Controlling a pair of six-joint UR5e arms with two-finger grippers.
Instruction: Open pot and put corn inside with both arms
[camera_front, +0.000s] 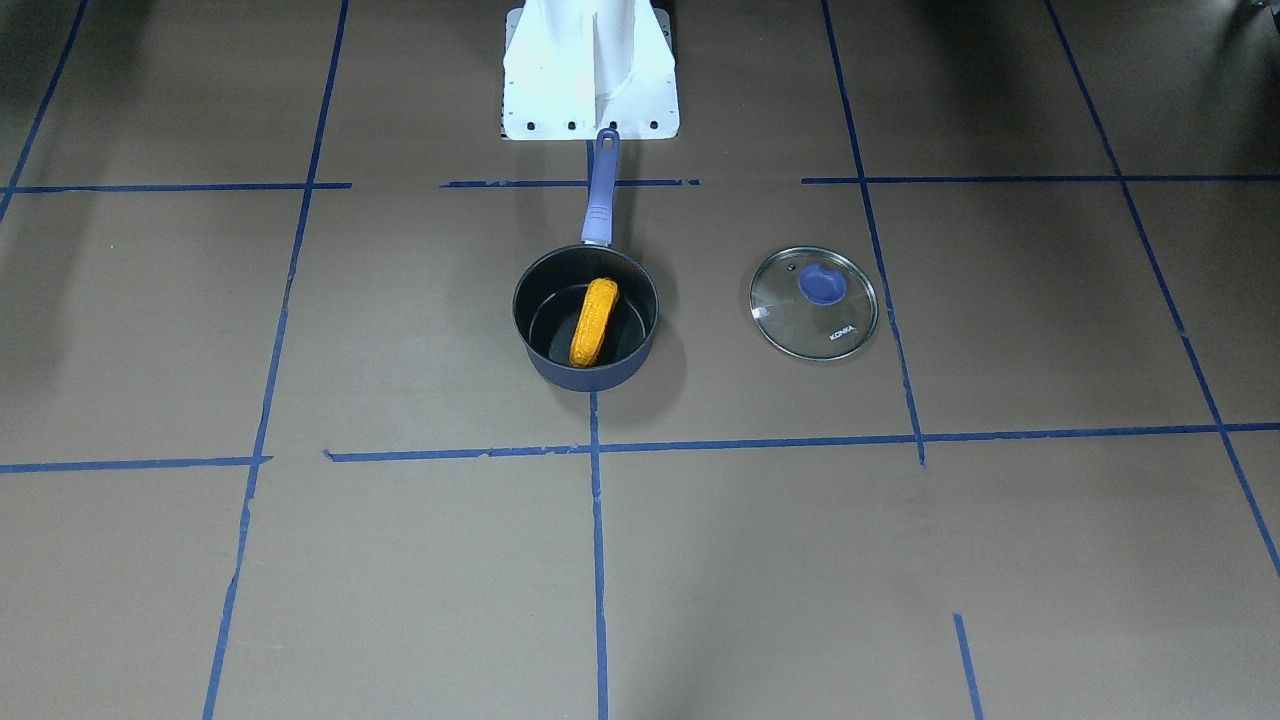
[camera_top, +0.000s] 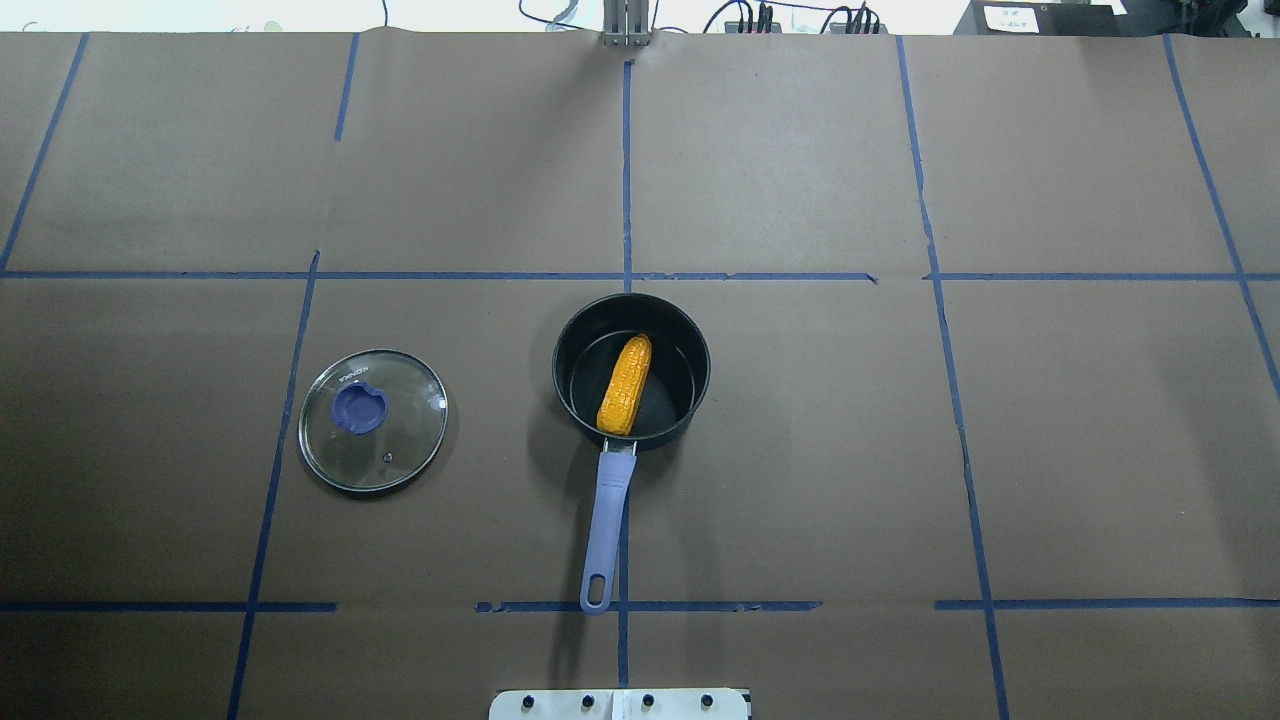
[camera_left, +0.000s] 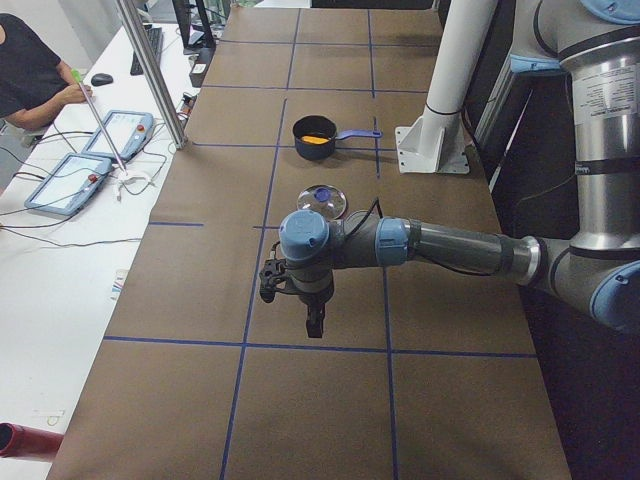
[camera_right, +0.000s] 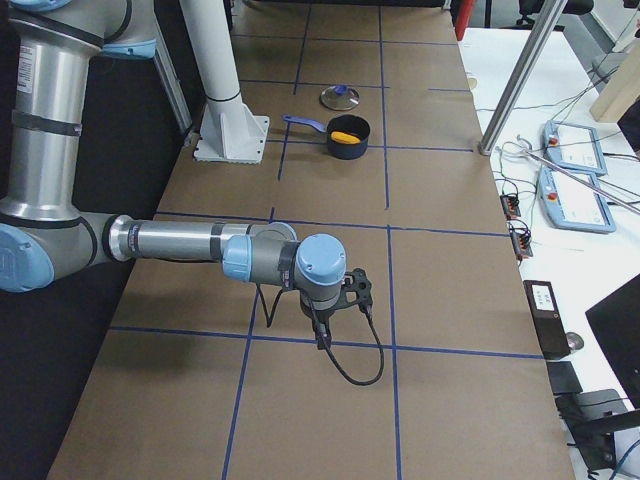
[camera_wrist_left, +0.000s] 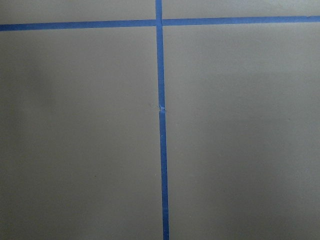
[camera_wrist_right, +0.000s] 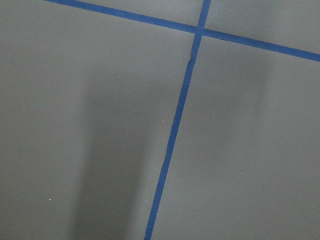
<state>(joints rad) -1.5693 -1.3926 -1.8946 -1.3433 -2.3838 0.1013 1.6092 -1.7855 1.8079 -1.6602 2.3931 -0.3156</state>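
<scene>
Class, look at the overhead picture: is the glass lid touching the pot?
Apart. The overhead view shows the lid lying flat left of the pot, with bare table between them.

Corn (camera_right: 344, 136) in open pot (camera_right: 350, 151), lid (camera_right: 340, 97) beside it

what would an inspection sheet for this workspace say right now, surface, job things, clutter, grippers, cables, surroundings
surface: table covered in brown paper with a blue tape grid.
job's things: pot open, handle toward the robot; corn lying inside it; lid flat on the table on the robot's left, knob up, apart from the pot.
clutter: nothing seen.
grippers: left gripper and right gripper above bare table, far from the pot; fingers open or shut cannot be told.
cables: black cable loops from the right wrist.
surroundings: white base stand; operator and control pendants at side benches.
</scene>
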